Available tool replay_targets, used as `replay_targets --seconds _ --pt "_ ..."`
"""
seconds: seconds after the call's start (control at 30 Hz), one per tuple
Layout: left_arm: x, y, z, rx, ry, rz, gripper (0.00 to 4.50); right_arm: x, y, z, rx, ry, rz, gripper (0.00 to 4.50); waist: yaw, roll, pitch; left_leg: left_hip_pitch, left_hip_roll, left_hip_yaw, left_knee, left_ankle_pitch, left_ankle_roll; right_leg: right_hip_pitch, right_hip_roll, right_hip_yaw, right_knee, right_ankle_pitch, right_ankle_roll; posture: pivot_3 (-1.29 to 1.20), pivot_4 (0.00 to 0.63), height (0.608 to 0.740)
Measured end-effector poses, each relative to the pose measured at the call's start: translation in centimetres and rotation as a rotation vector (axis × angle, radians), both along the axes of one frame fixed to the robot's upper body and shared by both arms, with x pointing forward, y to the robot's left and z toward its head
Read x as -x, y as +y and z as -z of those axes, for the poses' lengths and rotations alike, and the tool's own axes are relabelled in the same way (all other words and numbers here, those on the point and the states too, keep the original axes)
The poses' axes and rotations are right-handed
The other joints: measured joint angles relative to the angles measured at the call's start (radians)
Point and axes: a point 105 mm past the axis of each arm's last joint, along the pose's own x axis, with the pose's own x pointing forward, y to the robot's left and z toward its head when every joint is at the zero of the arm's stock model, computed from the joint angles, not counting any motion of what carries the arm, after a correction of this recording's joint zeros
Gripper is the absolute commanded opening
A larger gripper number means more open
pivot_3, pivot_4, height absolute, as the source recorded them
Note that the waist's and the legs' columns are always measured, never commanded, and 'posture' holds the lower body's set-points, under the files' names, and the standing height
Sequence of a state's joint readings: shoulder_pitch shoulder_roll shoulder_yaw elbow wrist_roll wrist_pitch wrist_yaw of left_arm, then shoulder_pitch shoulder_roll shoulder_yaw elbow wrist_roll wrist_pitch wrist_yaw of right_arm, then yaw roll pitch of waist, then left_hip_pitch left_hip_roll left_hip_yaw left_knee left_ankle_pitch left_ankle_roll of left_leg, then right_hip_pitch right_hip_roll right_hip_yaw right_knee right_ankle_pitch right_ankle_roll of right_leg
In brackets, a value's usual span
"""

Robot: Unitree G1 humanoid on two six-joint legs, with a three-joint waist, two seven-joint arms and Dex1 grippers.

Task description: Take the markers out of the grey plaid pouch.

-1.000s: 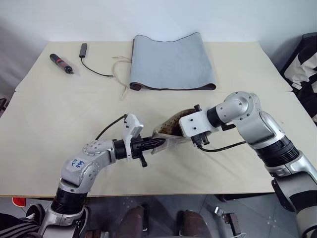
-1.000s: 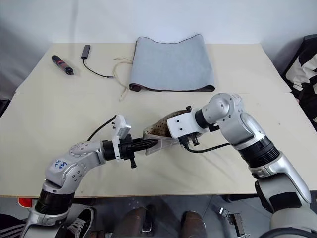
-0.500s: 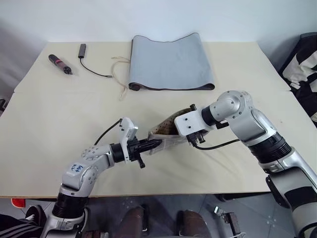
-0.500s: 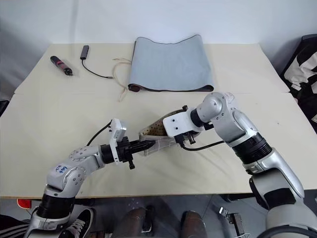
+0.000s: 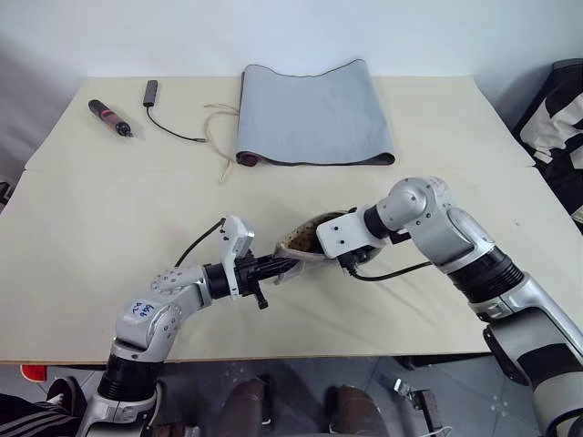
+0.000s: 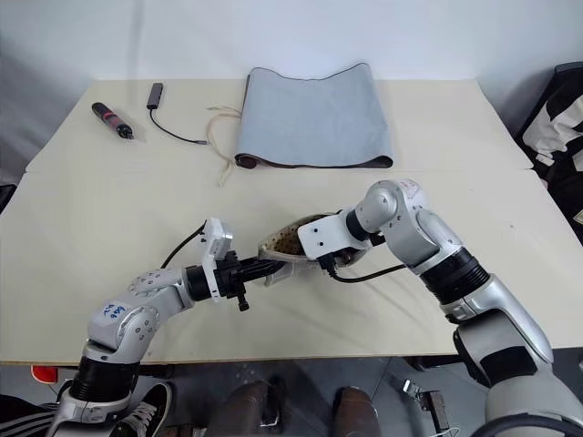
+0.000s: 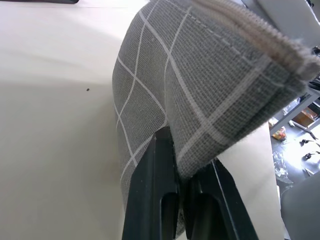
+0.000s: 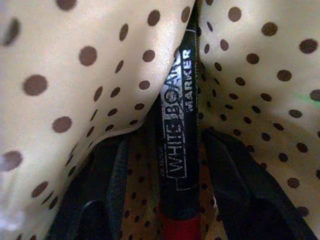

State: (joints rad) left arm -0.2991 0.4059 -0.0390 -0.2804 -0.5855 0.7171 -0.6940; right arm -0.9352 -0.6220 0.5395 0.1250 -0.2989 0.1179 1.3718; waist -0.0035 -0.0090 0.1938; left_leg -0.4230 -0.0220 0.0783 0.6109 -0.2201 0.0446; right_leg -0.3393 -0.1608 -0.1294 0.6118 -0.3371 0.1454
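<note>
The left gripper has its jaws clamped tight on a fold of the grey plaid pouch, holding the fabric up off the cream table near the table's middle. The right gripper is pushed into the pouch's open mouth, its jaws parted to either side of a whiteboard marker that lies lengthwise between them. Its black barrel carries white lettering, with a red part nearest the gripper. Whether either finger touches the marker I cannot tell; a narrow strip of tan dotted lining shows on each side of it. The lining closes in around both jaws. Well beyond the grippers, at the table's far edge, lies a plain grey mat.
</note>
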Motion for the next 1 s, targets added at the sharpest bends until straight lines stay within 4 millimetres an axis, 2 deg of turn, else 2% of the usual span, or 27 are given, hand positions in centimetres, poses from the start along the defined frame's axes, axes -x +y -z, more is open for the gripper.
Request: replay_targets --seconds 0.3,0.47,0.5,0.63,0.83,1.0 --pt "0.0 0.3 0.2 0.006 0.009 -0.009 0.00 -0.3 0.4 0.3 -0.007 -0.011 -0.010 2.42 -0.001 0.000 0.000 0.000 0.000 0.000 0.000 0.000 0.000 0.000 0.000 0.000 0.000 0.000 0.000 0.00 0.150 0.740" --pt "0.1 0.3 0.3 0.011 0.013 -0.010 0.00 -0.4 0.6 0.8 -0.019 0.002 -0.002 0.76 -0.001 0.000 0.000 0.000 0.000 0.000 0.000 0.000 0.000 0.000 0.000 0.000 0.000 0.000 0.000 0.00 0.150 0.740" --pt "0.0 0.3 0.2 0.012 0.011 -0.014 0.00 -0.3 0.7 0.7 -0.022 0.000 -0.006 0.59 -0.001 0.000 0.000 0.000 0.000 0.000 0.000 0.000 0.000 0.000 0.000 0.000 0.000 0.000 0.000 0.00 0.150 0.740" --pt "-0.1 0.5 0.1 0.017 0.006 -0.022 0.00 -0.1 0.8 0.1 -0.054 0.025 0.009 0.59 0.000 0.000 0.000 0.000 0.000 0.000 0.000 0.000 0.000 0.000 0.000 0.000 0.000 0.000 0.000 0.00 0.150 0.740" --pt "-0.1 0.5 -1.3 0.052 -0.060 -0.017 0.00 0.5 0.2 -2.1 -0.115 0.027 0.030 0.59 0.004 0.000 0.000 0.000 0.000 0.000 0.000 0.000 0.000 0.000 0.000 0.000 0.000 0.000 0.000 0.00 0.150 0.740" --pt "-0.1 0.4 -1.7 0.058 -0.082 -0.014 0.00 0.6 -0.1 -2.5 -0.142 0.039 0.052 0.59 0.002 0.000 0.000 0.000 0.000 0.000 0.000 0.000 0.000 0.000 0.000 0.000 0.000 0.000 0.000 0.00 0.150 0.740"
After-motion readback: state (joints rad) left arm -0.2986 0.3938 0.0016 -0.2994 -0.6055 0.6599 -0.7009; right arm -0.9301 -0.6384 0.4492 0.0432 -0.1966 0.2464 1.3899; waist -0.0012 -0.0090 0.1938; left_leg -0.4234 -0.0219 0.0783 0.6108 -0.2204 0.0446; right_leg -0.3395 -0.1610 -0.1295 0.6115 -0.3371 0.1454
